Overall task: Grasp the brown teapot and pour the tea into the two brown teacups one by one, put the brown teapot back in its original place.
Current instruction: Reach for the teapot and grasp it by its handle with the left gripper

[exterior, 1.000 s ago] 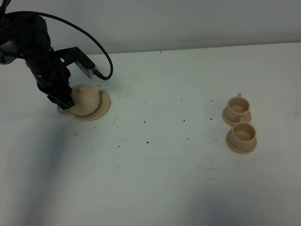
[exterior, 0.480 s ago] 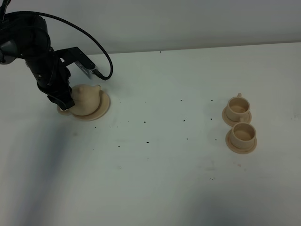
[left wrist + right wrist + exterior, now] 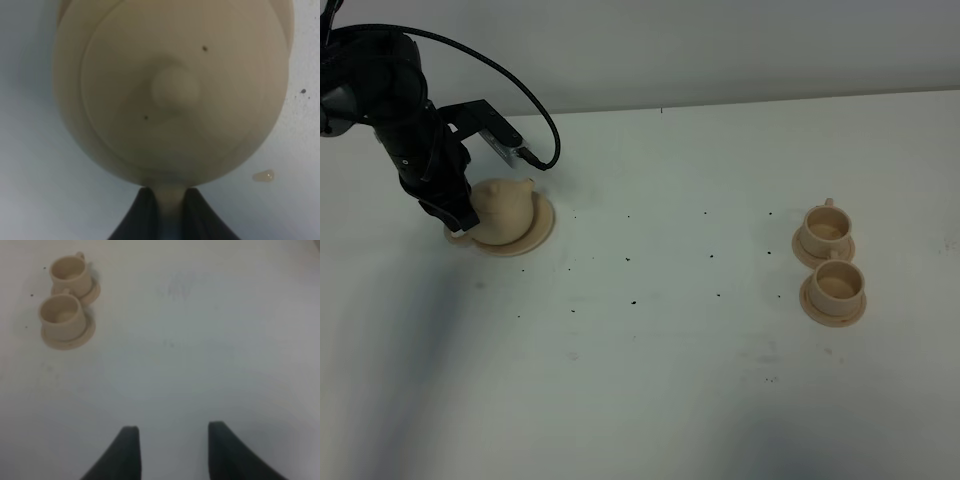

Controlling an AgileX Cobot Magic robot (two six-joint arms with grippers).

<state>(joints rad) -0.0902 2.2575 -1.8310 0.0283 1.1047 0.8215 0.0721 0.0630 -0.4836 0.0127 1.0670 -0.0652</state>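
Note:
The brown teapot (image 3: pixel 503 210) sits on its wide tan saucer (image 3: pixel 542 226) at the table's left. In the left wrist view, the lid and knob of the teapot (image 3: pixel 170 90) fill the frame. My left gripper (image 3: pixel 455 215) is at the pot's left side. Its dark fingers (image 3: pixel 142 215) are shut on the tan loop handle between them. The two brown teacups (image 3: pixel 823 228) (image 3: pixel 836 284) stand on small saucers at the right. They also show in the right wrist view as the far teacup (image 3: pixel 70 270) and the near teacup (image 3: pixel 61 315). My right gripper (image 3: pixel 172 450) is open over bare table and holds nothing.
The white table (image 3: pixel 660 330) carries scattered dark specks between the teapot and the cups. A small drop of liquid lies beside the teapot's saucer. A black cable (image 3: pixel 520 90) loops above the left arm. The table's back edge meets a grey wall.
The left gripper's fingers have closed in on the teapot's handle. The arm, teapot and cups stay where they were in the high view.

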